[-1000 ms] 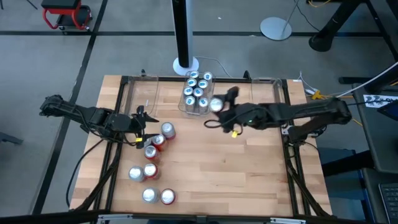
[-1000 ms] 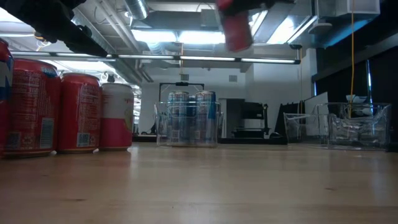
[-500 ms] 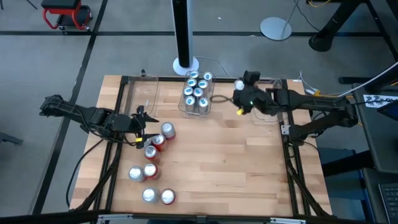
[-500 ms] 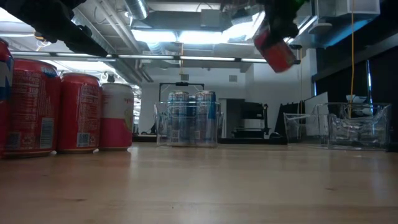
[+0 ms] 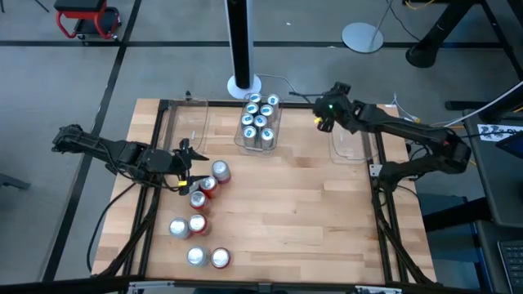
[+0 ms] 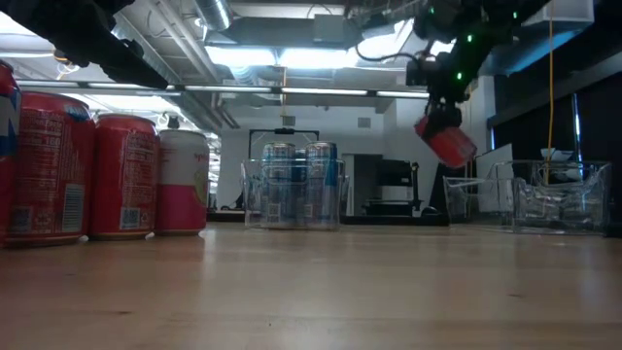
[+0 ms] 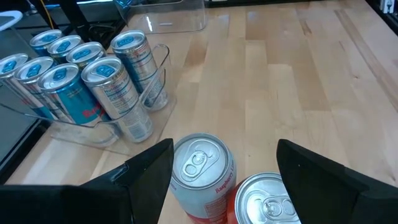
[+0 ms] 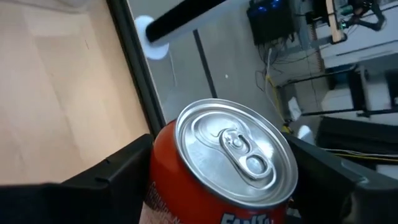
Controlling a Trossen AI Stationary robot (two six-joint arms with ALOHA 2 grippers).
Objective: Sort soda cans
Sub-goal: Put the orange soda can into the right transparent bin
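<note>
The right gripper [image 5: 325, 113] is hanging in the air over the far right part of the table [image 5: 310, 220], by a clear bin [image 5: 353, 145]. Its fingers are pinching a red soda can [image 8: 217, 168]. In the low view the can [image 6: 446, 142] is tilting, and the gripper is hiding its top. In the right wrist view the can is showing its silver top and pull tab, but its bottom is cut off. Only part of a word is showing on its side.

The left gripper [image 7: 224, 177] is hanging in the air at the left side of the table with its fingers spread apart. A red and white can [image 7: 202, 180] is standing beyond and below them, and a red one [image 7: 267, 202] is touching it. Both are cut off at the edge of the left wrist view, so I cannot read them.

Blue and silver cans [image 5: 258, 122] are standing packed in the middle bin [image 7: 93, 127] at the far edge. More red cans [image 5: 196, 237] are standing in a loose group at the near left. In the low view the nearest one [image 6: 8, 156] is cut off.
</note>
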